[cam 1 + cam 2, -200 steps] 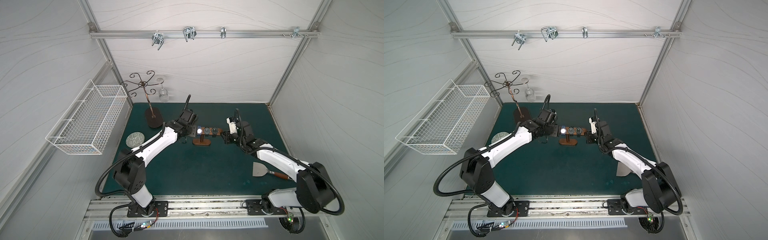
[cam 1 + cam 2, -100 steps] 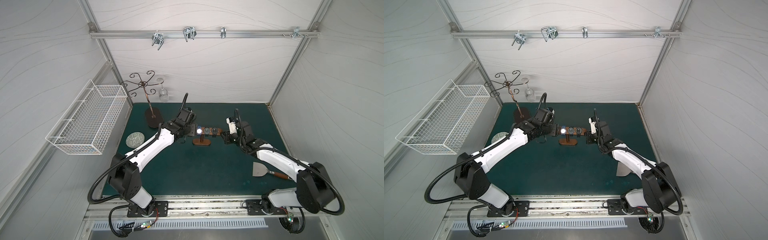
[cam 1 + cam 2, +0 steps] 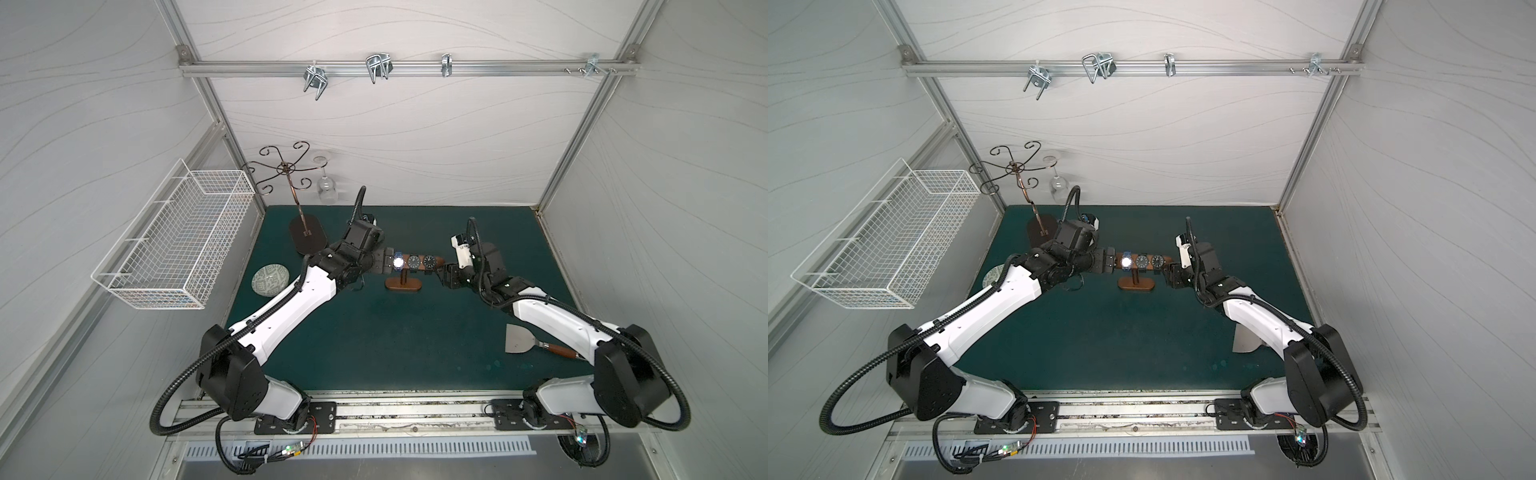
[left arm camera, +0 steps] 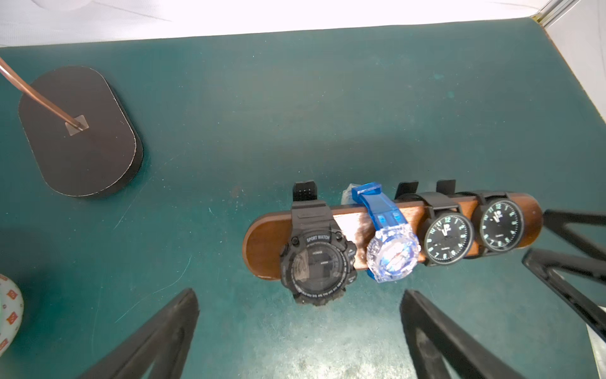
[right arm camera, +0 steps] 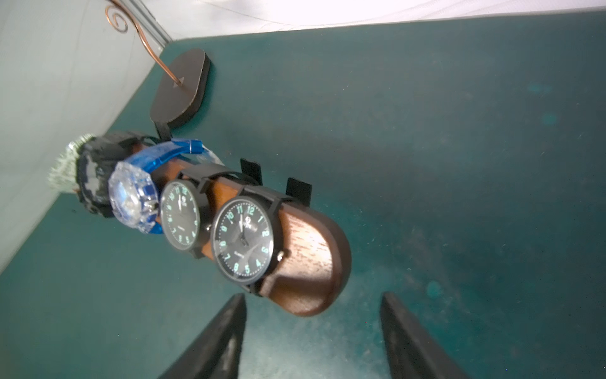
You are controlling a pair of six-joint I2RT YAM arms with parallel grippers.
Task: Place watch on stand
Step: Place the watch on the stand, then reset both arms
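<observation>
Now we see the black sport watch (image 4: 318, 262) strapped round the stand (image 4: 265, 241), at the end of the crossbar nearest the left pincer (image 4: 298, 341). The stand's long axis runs crosswise over the green tabletop (image 3: 374, 340), from the left arm's side to the right arm's. The watch's strap crosses that axis, with the dial facing upward. Next along the bar sit a blue clear-cased watch (image 4: 392, 252), a black analog watch (image 4: 448, 239) and its twin (image 4: 501, 225), dials up as well. We find the left pincer with its jaws spread wide and nothing between them, just short of the sport watch. The right pincer (image 5: 314, 341) stands apart too, empty, just short of the bar's other rounded end.

The left wrist view gives us the lettering on the sport watch's bezel. In both top views we cannot tell that watch from the dark pincer fingers, yet only there does the stand (image 3: 405, 285) show its post and oval base. The right wrist view shows the sport watch mostly hidden behind the blue one, and the wood grain of the bar's near end
</observation>
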